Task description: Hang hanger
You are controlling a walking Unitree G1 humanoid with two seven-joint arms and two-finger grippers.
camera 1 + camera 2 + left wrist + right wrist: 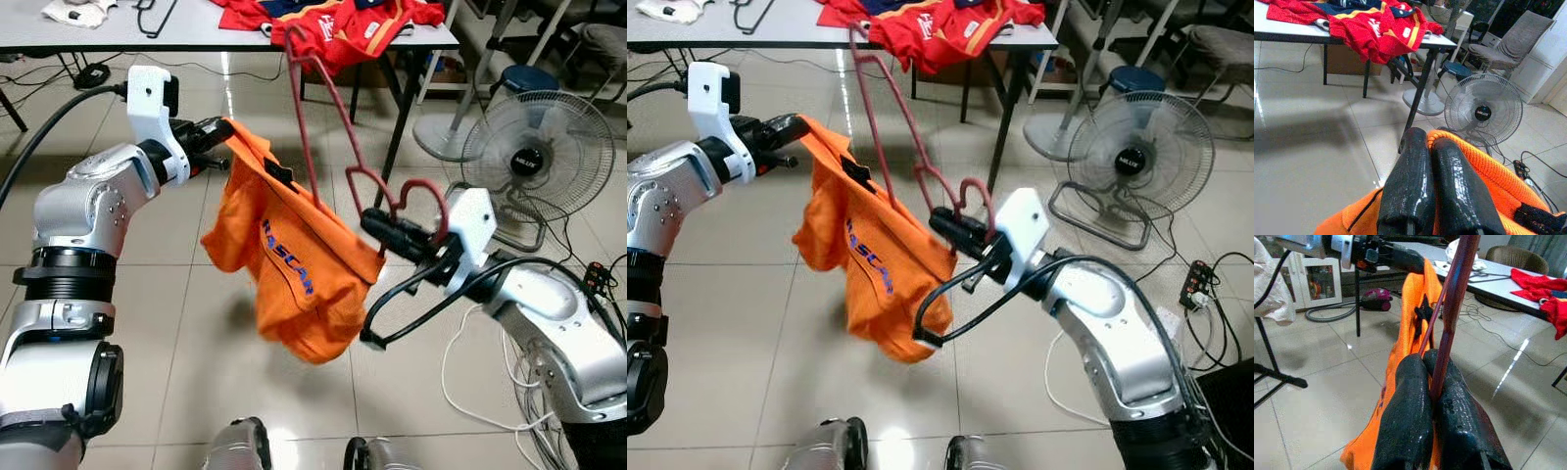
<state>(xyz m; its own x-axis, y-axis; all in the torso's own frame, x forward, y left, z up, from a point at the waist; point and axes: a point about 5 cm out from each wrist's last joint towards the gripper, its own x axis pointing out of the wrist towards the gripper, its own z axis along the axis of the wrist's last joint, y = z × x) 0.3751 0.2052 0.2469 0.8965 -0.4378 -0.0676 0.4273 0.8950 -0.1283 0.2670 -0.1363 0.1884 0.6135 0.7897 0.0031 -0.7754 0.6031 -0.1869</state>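
An orange shirt (294, 264) with blue lettering hangs in the air between my two arms. My left gripper (217, 133) is shut on its upper edge at the collar, and orange fabric bulges beside its fingers (1415, 191). A dark red hanger (323, 108) stands tilted, one end tucked into the shirt and its hook (426, 196) curling by my right hand. My right gripper (377, 225) is shut on the hanger's wire near the hook, with the red rod (1454, 303) pinched between its fingers (1405, 421).
A grey table (196, 34) stands behind, with red clothes (333, 24) draped over its edge, a black hanger (152, 15) and white cloth on top. A standing fan (534, 157) is at the right, cables and a power strip (1195, 284) lie on the tiled floor.
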